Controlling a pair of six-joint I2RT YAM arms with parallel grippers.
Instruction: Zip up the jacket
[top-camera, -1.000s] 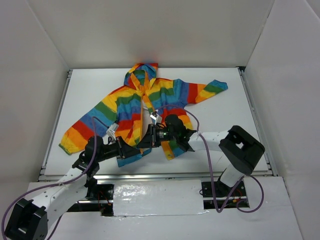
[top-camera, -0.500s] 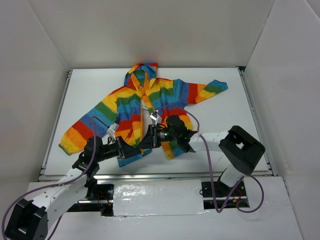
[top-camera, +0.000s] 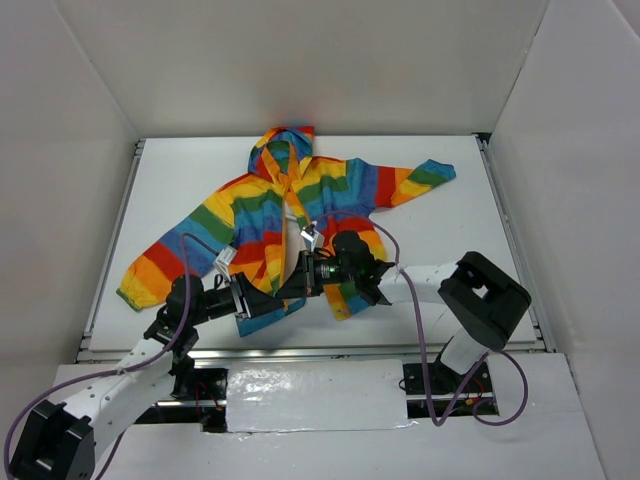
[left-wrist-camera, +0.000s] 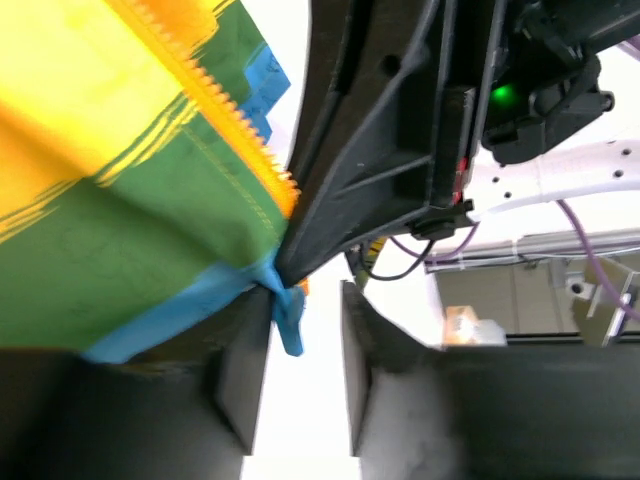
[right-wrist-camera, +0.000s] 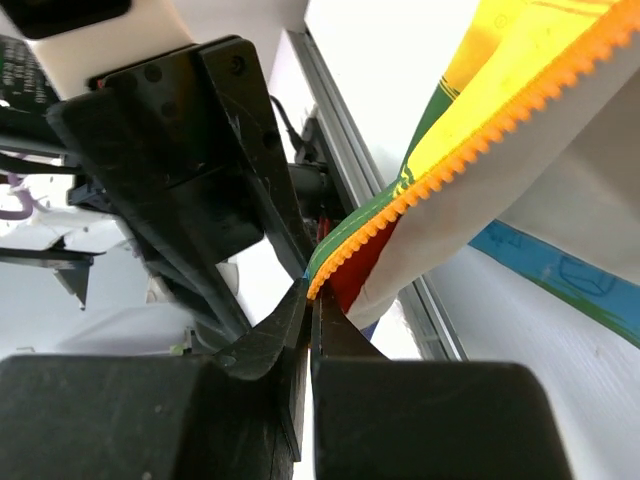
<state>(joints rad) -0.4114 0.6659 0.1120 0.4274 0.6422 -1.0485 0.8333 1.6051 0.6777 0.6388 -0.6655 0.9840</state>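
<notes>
The rainbow-striped jacket (top-camera: 300, 200) lies spread on the white table (top-camera: 450, 250), hood at the far side and front partly parted. My right gripper (top-camera: 290, 283) is at the lower front hem, shut on the bottom end of the orange zipper band (right-wrist-camera: 470, 150) of the jacket (right-wrist-camera: 520, 90). My left gripper (left-wrist-camera: 300, 350) faces it just to the left, open. A blue hem corner (left-wrist-camera: 288, 325) of the jacket (left-wrist-camera: 130, 200) hangs beside its left finger (left-wrist-camera: 240, 390). In the left wrist view the right gripper (left-wrist-camera: 290, 268) pinches that corner.
White walls enclose the table on three sides. A metal rail (top-camera: 320, 350) runs along the near edge under both grippers. The right arm's bulky elbow (top-camera: 485, 295) sits near the right front corner. Purple cables (top-camera: 415, 330) loop beside the arms.
The left gripper has opened, letting go of the hem. The right gripper has shut on the zipper band's bottom end.
</notes>
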